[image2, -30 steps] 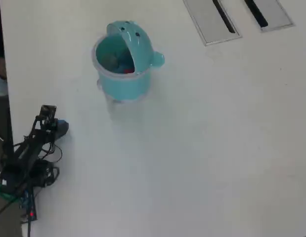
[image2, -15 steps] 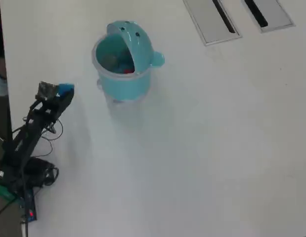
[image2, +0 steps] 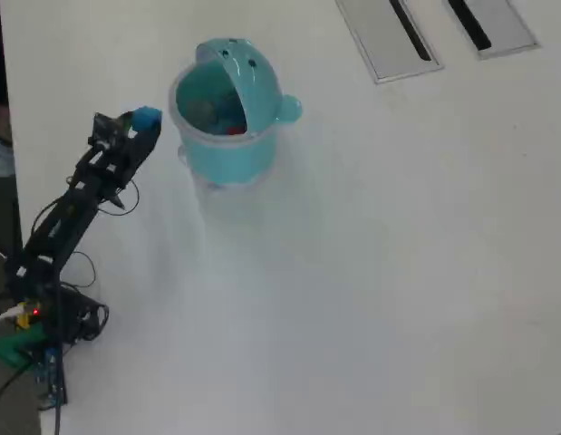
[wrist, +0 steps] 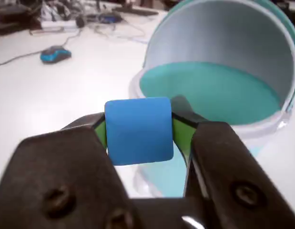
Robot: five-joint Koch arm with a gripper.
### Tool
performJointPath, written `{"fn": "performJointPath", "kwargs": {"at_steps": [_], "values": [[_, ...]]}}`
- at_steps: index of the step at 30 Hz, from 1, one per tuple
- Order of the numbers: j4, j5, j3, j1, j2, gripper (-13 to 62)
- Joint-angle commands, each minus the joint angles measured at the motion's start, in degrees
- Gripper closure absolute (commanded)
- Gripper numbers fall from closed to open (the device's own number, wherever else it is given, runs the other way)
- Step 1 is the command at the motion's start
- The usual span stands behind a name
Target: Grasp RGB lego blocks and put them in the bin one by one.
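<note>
End effector [wrist: 139,131] jaws are closing on the light blue block [wrist: 138,130], which is sitting between two green-lined pads [wrist: 179,136] in the wrist view. The block is appearing as a smooth cube with rounded corners, carried clear of the counter [image2: 371,272]. In the overhead view the same block [image2: 147,116] is showing at the tip of the end effector [image2: 140,122], just beside the left rim of the bin [image2: 227,149] and not yet over its opening.

Beyond the block, the bin [wrist: 218,95] is standing upright on the white counter [wrist: 52,105]. Nothing is lying between the end effector and the bin. The domed lid [wrist: 233,43] is tilting open, its pale inner face turning toward the wrist camera. In the overhead view the lid [image2: 248,77] is showing two dark dots, and a small side knob [image2: 288,110] is projecting to the right of the bucket.

Inside the bin, the overhead view is showing a red piece [image2: 234,130] near the lower inner wall and a dull greenish shape [image2: 203,111] to its left; their outlines are too blurred to read further.

At the far side of the counter in the wrist view, a blue mouse [wrist: 55,54] and loose cables [wrist: 104,21] are lying well apart from the bin. In the overhead view, two grey slotted panels [image2: 434,27] are sitting in the counter at upper right, well away from the arm [image2: 67,227].
</note>
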Motion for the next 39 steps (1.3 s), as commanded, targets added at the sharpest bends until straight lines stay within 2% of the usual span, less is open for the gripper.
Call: {"fn": "performJointPath", "kwargs": {"at_steps": [1,10,18,24,28,29,35,39], "values": [[-5.2,0.0,-10.3,0.7,-0.2,37.0],[-6.2,0.1,-24.3,3.9,-12.2,37.0],[-6.5,2.1,-41.6,7.3,-27.9,36.9],[-9.8,3.0,-47.0,10.0,-35.3,35.5],[-9.4,-1.2,-48.1,13.4,-37.4,20.9],[-9.4,-2.2,-47.9,13.6,-37.4,19.2],[-7.4,-3.3,-47.0,13.4,-34.6,15.6],[-7.4,-3.3,-38.5,12.7,-27.2,15.7]]}}
